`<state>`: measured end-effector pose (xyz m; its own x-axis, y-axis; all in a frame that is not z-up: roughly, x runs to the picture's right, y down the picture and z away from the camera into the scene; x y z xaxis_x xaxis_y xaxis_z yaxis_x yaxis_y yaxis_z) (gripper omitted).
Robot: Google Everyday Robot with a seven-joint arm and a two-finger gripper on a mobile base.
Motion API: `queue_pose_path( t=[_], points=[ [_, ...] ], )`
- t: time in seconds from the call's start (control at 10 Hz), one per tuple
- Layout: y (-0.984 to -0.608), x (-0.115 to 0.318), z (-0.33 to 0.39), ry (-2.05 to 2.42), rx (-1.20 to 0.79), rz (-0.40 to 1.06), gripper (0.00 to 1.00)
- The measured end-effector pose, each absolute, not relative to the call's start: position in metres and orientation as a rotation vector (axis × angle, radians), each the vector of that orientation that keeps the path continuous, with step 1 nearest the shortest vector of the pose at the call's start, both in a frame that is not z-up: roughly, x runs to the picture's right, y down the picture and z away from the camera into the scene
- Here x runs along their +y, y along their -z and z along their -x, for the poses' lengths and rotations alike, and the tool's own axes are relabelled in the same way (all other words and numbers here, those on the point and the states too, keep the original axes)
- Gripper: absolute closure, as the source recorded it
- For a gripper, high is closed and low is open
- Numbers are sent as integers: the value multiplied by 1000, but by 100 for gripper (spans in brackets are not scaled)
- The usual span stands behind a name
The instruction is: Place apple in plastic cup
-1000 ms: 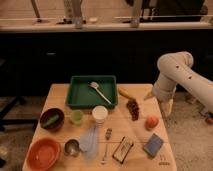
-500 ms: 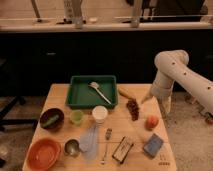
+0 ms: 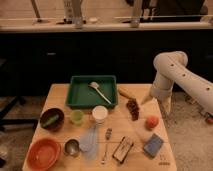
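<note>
Landmark: green tray (image 3: pixel 75 97), back-centre on wooden table (image 3: pixel 56 100).

- Far front-left of tray, at near table corner: orange bowl (image 3: pixel 44 152).
- Front-left of tray, closer in: dark bowl (image 3: pixel 52 119), something green inside.
- Just in front of tray's front-left corner: plastic cup (image 3: pixel 76 116), light green, upright.
- Further out in front of tray, same side: metal cup (image 3: pixel 72 147).
- Inside tray: long-handled utensil (image 3: pixel 99 91), lying diagonal, head toward tray's back.
- Just in front of tray's front rim, right of centre: white cup (image 3: pixel 100 114), upright, just beside plastic cup.
- Well in front of tray, beyond white cup: pale bluish see-through item (image 3: pixel 90 138), lying flat; can't tell what.
- Well in front of tray's right half, at near edge: dark flat packet (image 3: pixel 123 149).
- Just off tray's front-right corner: grapes (image 3: pixel 133 108), dark bunch.
- Front-right of tray, past grapes: apple (image 3: pixel 152 122), orange-red, resting on table, free of any grip, well apart from plastic cup.
- Further front-right of tray than apple: blue block (image 3: pixel 153 145).
- Right of tray, above table's right side: gripper (image 3: pixel 155 106), pointing down, fingers spread wide, holding nothing. Hangs just behind apple as seen from tray's front, not touching it.
</note>
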<state>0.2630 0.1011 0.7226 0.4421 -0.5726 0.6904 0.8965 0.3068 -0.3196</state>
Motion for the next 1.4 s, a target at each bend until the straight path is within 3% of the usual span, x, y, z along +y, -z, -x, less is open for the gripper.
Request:
queue_pose_path(
  t=[0.5,1.1,1.4],
  points=[
    [-739,111,-275,1107,-539,813,20],
    [-740,122,-295,1118,-569,676,20],
    [-745,139,-300,1152,-543,746,20]
  ],
)
